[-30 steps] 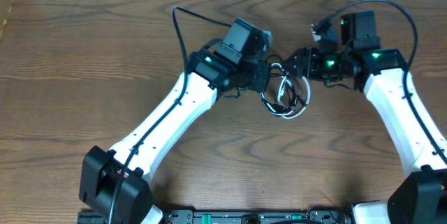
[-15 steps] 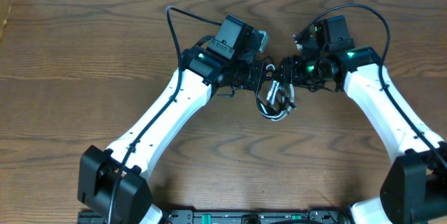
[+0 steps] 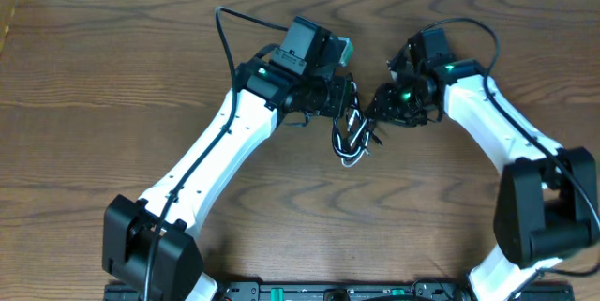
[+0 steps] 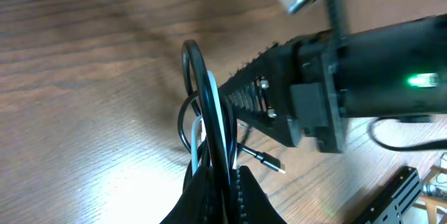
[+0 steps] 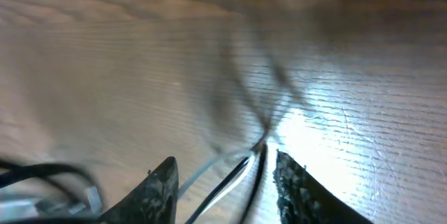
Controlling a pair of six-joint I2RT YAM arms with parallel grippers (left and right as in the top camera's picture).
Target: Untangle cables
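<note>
Both arms meet over the far middle of the wood-grain table (image 3: 103,76). A thick black arm wire (image 3: 223,43) arcs beside the left arm. A black frame bar (image 3: 309,292) runs along the near edge. From overhead, the two wrist housings cover the grip points. In the left wrist view, the right arm's black housing (image 4: 328,84), with a green light, fills the space just behind the cables (image 3: 351,143).

The cables, white and black strands in narrow loops, sit between the two grippers. Their long axis runs from the grippers toward the near table edge. A small plug (image 4: 274,165) sticks out sideways from the bundle. The left gripper (image 4: 225,185) is pressed together, pinching the loops edge-on. The right gripper (image 5: 230,182) stands spread, with strands running through the gap
</note>
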